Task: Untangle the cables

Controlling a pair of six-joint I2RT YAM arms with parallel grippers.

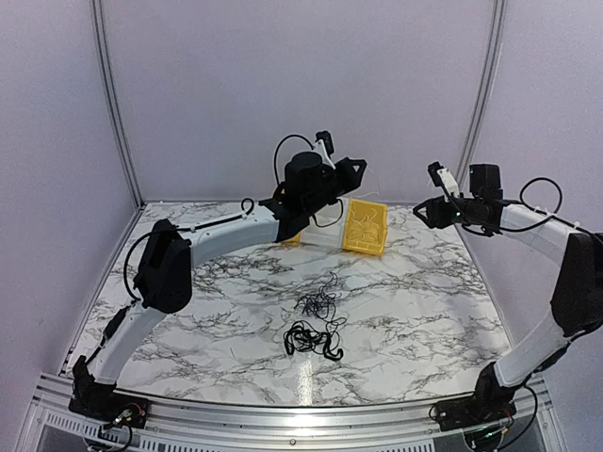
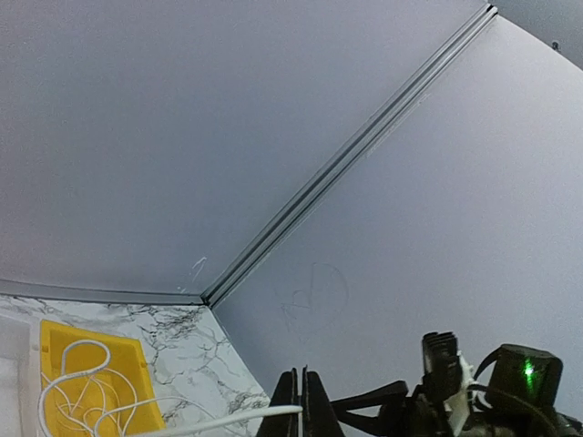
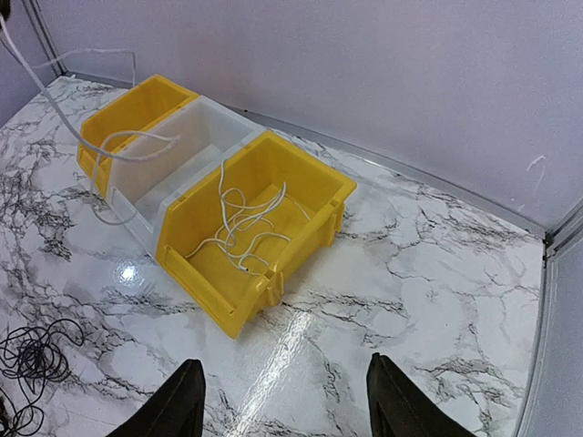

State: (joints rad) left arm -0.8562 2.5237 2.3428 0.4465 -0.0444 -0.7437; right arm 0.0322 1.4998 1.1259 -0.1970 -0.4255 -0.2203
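My left gripper point(image 2: 303, 402) is raised at the back of the table point(image 1: 443, 311), by the bins, and is shut on the end of a whitish cable point(image 2: 219, 422). That cable hangs down point(image 3: 56, 107) and drapes over the far yellow bin point(image 3: 137, 102) and the clear bin point(image 3: 202, 144). Another whitish cable point(image 3: 239, 228) lies coiled in the near yellow bin point(image 3: 273, 273). Black cables point(image 1: 318, 303) lie in two small loose bunches mid-table, the nearer one point(image 1: 311, 339) by the front. My right gripper point(image 3: 284, 405) hovers open over bare table right of the bins, holding nothing.
Three bins stand in a row at the back centre: yellow point(image 1: 366, 228), clear point(image 1: 325, 234) and yellow, the last mostly behind my left arm point(image 1: 226, 235). Grey walls close the back and sides. My right arm point(image 1: 546, 235) stands at the right edge.
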